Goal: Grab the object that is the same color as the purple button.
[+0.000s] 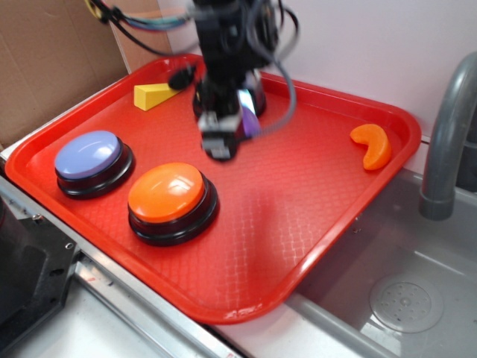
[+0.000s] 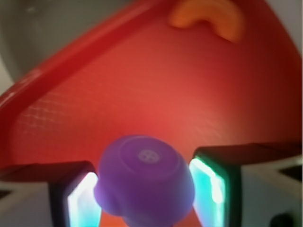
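The small purple toy (image 2: 142, 179), rounded with a circular face, sits between my gripper's (image 2: 144, 189) two glowing pads, which press on its sides. In the exterior view the gripper (image 1: 235, 133) hangs over the back middle of the red tray (image 1: 328, 224), and a bit of the purple toy (image 1: 251, 121) shows at its right side. The purple button (image 1: 88, 155), a lavender-blue dome on a black base, stands at the tray's left, well apart from the gripper.
An orange dome button (image 1: 166, 192) stands in front of the gripper. A yellow wedge (image 1: 154, 95) lies at the back left. An orange crescent (image 1: 373, 144) lies at the back right and shows in the wrist view (image 2: 208, 16). A grey sink and faucet (image 1: 447, 127) are at the right.
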Controlling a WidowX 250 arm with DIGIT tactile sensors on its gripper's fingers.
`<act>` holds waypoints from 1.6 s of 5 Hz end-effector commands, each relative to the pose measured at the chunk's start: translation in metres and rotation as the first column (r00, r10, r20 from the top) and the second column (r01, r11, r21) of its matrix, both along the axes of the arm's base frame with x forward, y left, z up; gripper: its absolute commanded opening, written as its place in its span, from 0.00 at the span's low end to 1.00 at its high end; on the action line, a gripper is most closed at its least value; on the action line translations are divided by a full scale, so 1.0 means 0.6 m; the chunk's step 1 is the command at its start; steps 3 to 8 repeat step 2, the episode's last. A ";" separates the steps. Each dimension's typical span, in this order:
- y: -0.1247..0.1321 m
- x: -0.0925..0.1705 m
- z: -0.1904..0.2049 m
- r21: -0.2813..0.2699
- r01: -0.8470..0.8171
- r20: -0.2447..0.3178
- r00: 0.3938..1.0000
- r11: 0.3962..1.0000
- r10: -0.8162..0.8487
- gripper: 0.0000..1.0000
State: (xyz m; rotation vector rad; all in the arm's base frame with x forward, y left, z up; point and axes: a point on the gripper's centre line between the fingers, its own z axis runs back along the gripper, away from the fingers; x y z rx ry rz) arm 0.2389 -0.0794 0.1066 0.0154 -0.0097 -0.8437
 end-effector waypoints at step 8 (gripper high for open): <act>0.086 -0.012 0.099 0.090 -0.493 0.059 0.870 0.866 0.489 0.00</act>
